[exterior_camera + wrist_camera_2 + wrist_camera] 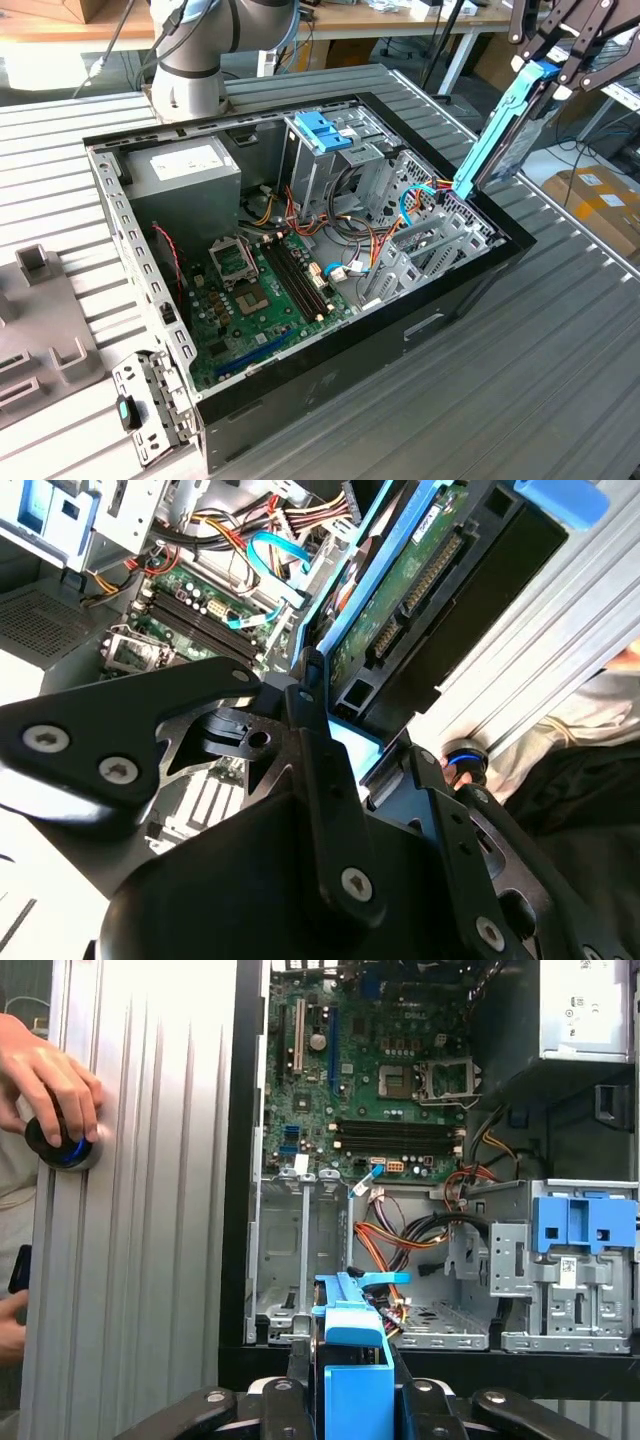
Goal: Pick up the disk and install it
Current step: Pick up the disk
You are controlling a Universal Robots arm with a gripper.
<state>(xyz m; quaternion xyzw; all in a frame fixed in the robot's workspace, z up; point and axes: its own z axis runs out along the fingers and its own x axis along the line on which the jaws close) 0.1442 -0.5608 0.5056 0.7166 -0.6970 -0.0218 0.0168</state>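
Held the disk (497,135) clamped in the claw (552,75), tilted at the case's rim (508,236); risked snagging loose cables (412,205) or jamming askew.

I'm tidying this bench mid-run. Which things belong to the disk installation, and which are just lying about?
Part of the job:
- the disk, tilted over the case edge
- the gripper, jaws shut on it
- the open computer case

Not in play:
- grey moulded part on the table
- power supply
- blue-handled drive cage

Upper right in the exterior view, the disk (500,135) is held by the tool (548,78) above the case (360,372) on the bench (560,400).
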